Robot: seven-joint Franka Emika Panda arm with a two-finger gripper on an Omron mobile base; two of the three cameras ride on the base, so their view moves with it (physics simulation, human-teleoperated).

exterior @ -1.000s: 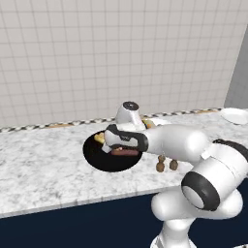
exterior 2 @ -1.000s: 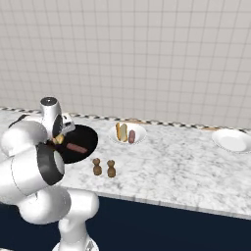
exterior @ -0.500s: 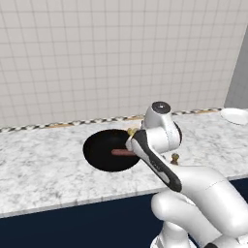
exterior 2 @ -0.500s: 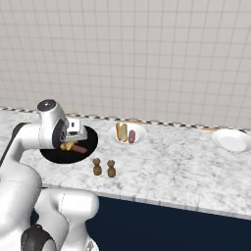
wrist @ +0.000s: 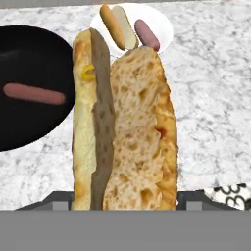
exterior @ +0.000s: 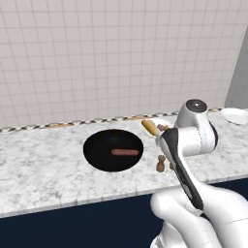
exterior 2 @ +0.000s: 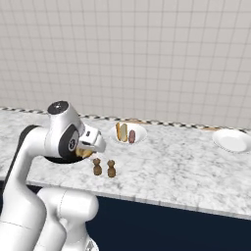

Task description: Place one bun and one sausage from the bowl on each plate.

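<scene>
Landmark: black bowl (exterior: 113,150) on the marble surface (exterior: 43,164).

- Hot-dog bun (wrist: 122,127): held upright in the claw (exterior 2: 86,152), lifted out of the bowl since a second earlier, now above the surface beside it.
- Pinkish sausage (exterior: 125,152): remained alone in the bowl.
- Near plate (wrist: 162,27): just beyond the bowl, already carrying a bun and a sausage.
- Far plate (exterior 2: 230,139): well apart from the bowl, bare; judged the held bun's destination.

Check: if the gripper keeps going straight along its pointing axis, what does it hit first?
Likely bare marble counter. The gripper, holding a bun, points down between the black bowl and the filled plate; depth is unclear.
</scene>
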